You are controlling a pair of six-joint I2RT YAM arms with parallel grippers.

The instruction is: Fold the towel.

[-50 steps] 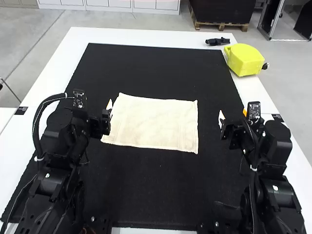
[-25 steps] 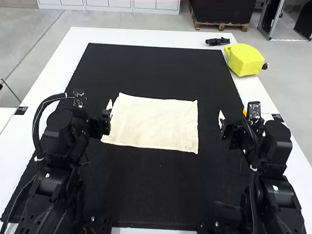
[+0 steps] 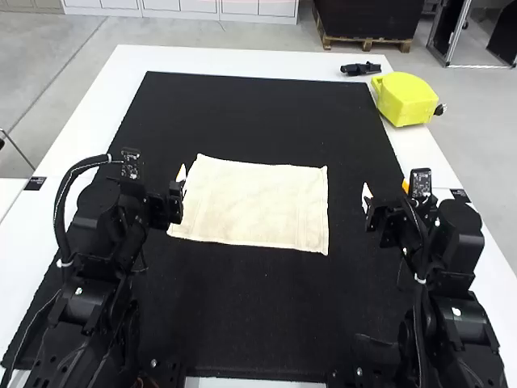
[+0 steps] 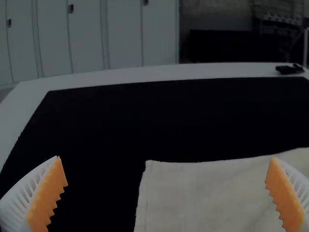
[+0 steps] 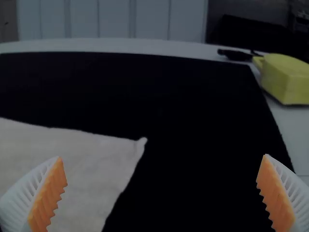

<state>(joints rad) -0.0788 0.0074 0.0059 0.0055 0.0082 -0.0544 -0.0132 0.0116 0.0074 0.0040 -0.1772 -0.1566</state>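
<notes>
A cream towel point(image 3: 254, 202) lies spread flat as a rough rectangle on the black mat, between the two arms. My left gripper point(image 3: 181, 179) is at the towel's left edge in the high view. In the left wrist view, my left gripper point(image 4: 165, 179) stands wide open, and a corner of the towel point(image 4: 207, 193) shows between its fingers. Off the towel's right side is my right gripper point(image 3: 366, 197). From its own wrist, my right gripper point(image 5: 161, 179) is likewise wide open, with a towel corner point(image 5: 91, 154) in view beyond the fingers.
The black mat point(image 3: 258, 117) covers most of the white table point(image 3: 97, 101). On the table's right side, toward the back, sits a yellow object point(image 3: 405, 99), with a small black item point(image 3: 360, 69) near it at the far edge.
</notes>
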